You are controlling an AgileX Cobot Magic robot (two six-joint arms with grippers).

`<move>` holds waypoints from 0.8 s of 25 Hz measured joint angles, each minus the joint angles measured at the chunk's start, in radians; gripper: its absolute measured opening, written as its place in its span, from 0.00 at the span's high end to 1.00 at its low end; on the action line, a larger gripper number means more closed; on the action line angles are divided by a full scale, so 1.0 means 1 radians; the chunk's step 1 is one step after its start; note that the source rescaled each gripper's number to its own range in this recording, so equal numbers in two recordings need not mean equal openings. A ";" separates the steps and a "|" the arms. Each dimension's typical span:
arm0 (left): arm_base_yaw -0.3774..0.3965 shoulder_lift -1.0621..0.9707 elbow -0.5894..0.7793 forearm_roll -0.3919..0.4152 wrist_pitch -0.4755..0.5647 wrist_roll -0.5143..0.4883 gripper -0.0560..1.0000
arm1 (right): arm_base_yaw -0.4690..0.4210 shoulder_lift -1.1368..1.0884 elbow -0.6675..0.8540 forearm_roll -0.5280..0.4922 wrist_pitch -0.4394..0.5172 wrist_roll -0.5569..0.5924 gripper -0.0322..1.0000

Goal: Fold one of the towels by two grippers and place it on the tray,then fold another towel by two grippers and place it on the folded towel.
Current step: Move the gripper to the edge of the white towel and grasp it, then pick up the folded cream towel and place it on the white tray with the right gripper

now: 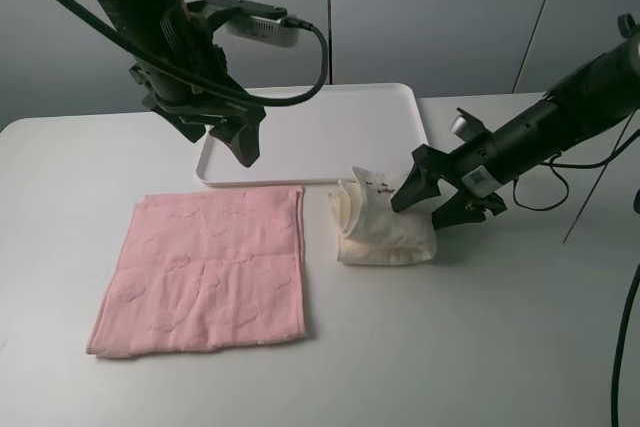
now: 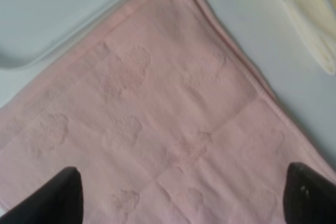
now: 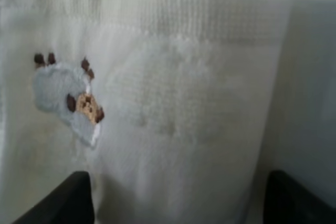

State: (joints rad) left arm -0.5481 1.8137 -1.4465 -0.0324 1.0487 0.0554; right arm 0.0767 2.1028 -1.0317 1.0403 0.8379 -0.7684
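1. In the exterior high view, the pink towel (image 1: 205,272) is lying flat on the white desk (image 1: 500,347), with its back edge just beside the front rim of the tray (image 1: 330,117). The cream towel (image 1: 385,229) is sitting folded into a thick bundle on the desk, near the tray's front right corner and not on the tray.
2. The left gripper (image 1: 245,147) is hanging above the tray's front left corner and the pink towel's back edge.
3. The left wrist view is showing what the high view hides: the left gripper (image 2: 184,198) is holding its fingers (image 2: 52,198) spread wide with nothing between them. Below them are the pink towel (image 2: 157,129) with its embossed shapes and crease lines, a corner of the tray (image 2: 63,9) and an edge of the cream towel (image 2: 310,3).
4. The right gripper (image 1: 428,205) is reaching low from the right. One splayed finger is at the bundle's back right edge and the other is beside it over the desk.
5. The right wrist view is showing the small grey-and-brown stitched figure (image 3: 68,100) on the cream towel (image 3: 199,103). The fingers (image 3: 68,198) of the right gripper (image 3: 184,198) are standing apart, released rather than clamped.
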 joint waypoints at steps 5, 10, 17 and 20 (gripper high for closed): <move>0.000 -0.028 0.006 -0.008 -0.002 0.000 0.02 | 0.003 0.013 -0.002 0.000 -0.016 0.000 0.47; 0.000 -0.048 0.007 -0.008 -0.004 0.000 0.02 | 0.024 0.018 -0.002 -0.002 -0.025 -0.048 0.78; 0.000 -0.063 0.007 -0.003 0.006 -0.004 0.02 | 0.026 0.016 -0.002 0.018 -0.019 -0.085 0.89; 0.000 -0.070 0.007 0.010 0.012 -0.011 0.02 | 0.026 -0.010 -0.002 0.023 -0.001 -0.088 0.89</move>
State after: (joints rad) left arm -0.5481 1.7434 -1.4391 -0.0228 1.0611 0.0444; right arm 0.1032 2.0927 -1.0335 1.0631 0.8369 -0.8561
